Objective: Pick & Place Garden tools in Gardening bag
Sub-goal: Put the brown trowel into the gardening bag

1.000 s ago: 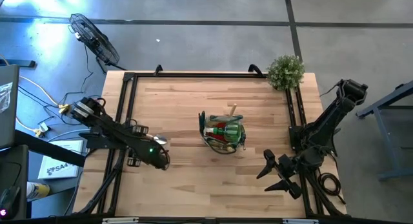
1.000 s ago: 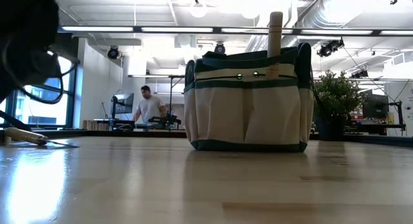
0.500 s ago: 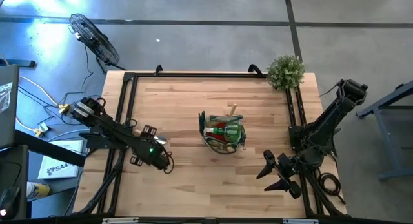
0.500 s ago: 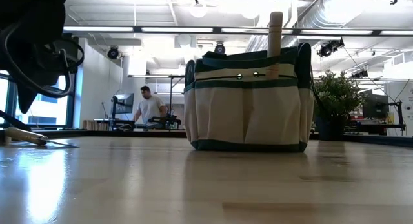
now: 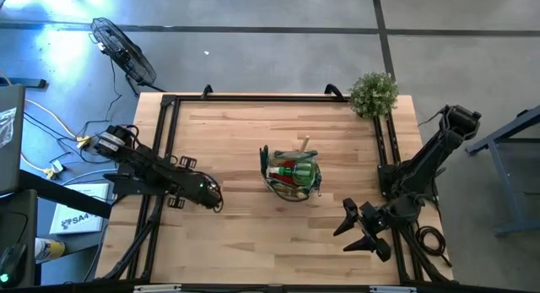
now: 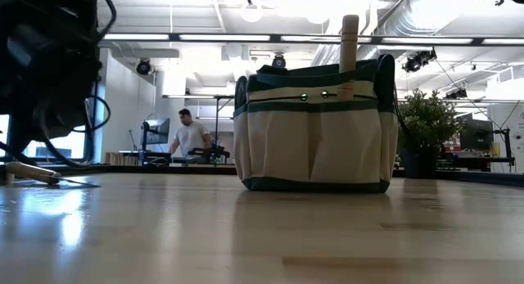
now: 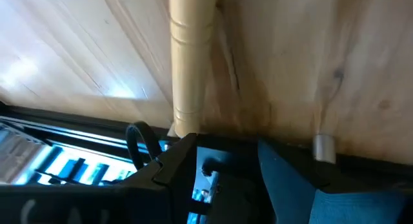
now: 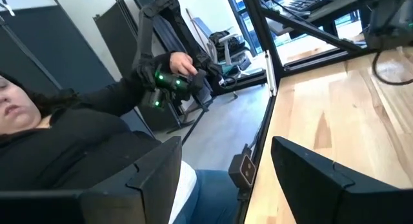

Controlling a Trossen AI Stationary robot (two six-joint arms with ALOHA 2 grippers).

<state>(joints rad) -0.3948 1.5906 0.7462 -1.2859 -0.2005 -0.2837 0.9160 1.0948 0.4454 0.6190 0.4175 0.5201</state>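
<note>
The gardening bag stands upright mid-table; a wooden handle sticks up out of it, and red and green tools show inside. A trowel lies flat at the table's left, its wooden handle running toward my left gripper. That gripper slants down over the handle's free end, fingers apart. My right gripper hovers open and level near the table's right front, with nothing between its fingers. My left gripper has one finger right at the free end of the trowel's handle. I cannot tell whether it touches. The handle lies flat on the table.
A bushy green plant stands at the far right corner. A black frame runs around the tabletop. A person sits beyond the table's near edge. Bare wood lies between the bag and both arms.
My left gripper has come down toward the table and shifted a little toward the far edge, over the trowel's handle end. In the low view its dark bulk has sunk lower at the left. Bag and trowel have kept still.
</note>
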